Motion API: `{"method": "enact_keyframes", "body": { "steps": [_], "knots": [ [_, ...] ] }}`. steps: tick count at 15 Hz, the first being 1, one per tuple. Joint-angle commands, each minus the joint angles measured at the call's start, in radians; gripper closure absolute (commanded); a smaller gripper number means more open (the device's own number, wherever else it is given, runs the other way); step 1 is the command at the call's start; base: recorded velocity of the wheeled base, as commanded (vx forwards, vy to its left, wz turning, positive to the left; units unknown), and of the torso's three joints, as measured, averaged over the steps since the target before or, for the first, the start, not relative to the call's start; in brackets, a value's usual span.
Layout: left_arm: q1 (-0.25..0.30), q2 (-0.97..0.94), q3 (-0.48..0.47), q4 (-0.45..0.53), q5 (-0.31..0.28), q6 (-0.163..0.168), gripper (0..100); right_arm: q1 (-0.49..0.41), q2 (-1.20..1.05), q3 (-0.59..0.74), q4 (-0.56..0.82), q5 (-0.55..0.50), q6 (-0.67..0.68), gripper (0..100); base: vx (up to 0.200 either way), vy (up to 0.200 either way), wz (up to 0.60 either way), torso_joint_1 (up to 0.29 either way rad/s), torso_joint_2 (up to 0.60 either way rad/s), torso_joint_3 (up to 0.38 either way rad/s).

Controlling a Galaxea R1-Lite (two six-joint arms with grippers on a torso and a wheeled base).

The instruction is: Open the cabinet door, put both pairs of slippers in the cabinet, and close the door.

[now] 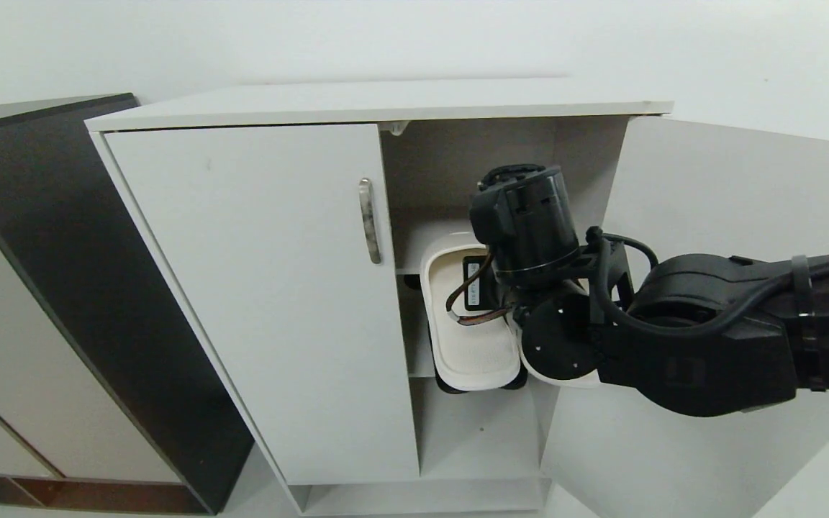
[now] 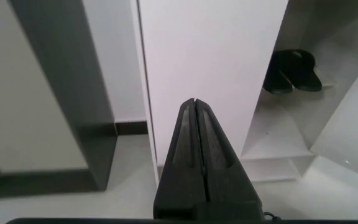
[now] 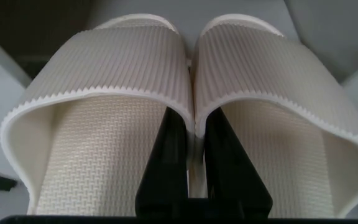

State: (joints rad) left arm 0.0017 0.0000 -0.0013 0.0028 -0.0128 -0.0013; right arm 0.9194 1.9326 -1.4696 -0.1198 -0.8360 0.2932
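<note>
The white cabinet [image 1: 256, 288] has its left door shut and its right door [image 1: 709, 216] swung open. In the open half, a pair of white slippers [image 1: 468, 345] hangs at the upper shelf, heels sticking out past the shelf's front edge. My right gripper [image 3: 194, 124] is shut on them, pinching the inner strap edges of both slippers [image 3: 123, 74] together. A black pair [image 2: 294, 70] lies on the middle shelf, and its dark edges [image 1: 449, 386] show just under the white pair. My left gripper [image 2: 194, 106] is shut and holds nothing, low in front of the shut left door.
A dark-edged cabinet [image 1: 62, 252] stands close on the left. The left door carries a metal handle [image 1: 368, 219]. The lower compartment [image 1: 479, 432] under the middle shelf holds nothing. The open door stands beside my right arm on the right.
</note>
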Motion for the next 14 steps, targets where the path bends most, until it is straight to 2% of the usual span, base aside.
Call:
{"method": "enact_keyframes", "body": {
  "steps": [1,6,11,14],
  "knots": [
    [0.000,0.000,0.000,0.000,0.000,0.000,100,-0.001,0.011,-0.011,0.000,-0.002,0.000,100,0.200,0.000,0.00,0.007,0.00,-0.002],
    [0.000,0.000,0.001,0.000,0.000,0.000,100,-0.001,0.026,-0.011,0.000,-0.005,0.001,100,0.200,0.000,0.00,0.004,0.00,0.002],
    [0.000,0.000,0.000,0.000,0.000,-0.002,100,-0.002,0.040,-0.021,-0.001,-0.005,0.001,100,0.000,0.000,0.00,0.000,0.00,0.000],
    [0.000,0.000,0.000,0.000,0.000,-0.002,100,-0.033,0.085,-0.080,0.003,-0.002,0.000,100,0.000,0.000,0.00,0.000,0.00,0.000]
  ]
}}
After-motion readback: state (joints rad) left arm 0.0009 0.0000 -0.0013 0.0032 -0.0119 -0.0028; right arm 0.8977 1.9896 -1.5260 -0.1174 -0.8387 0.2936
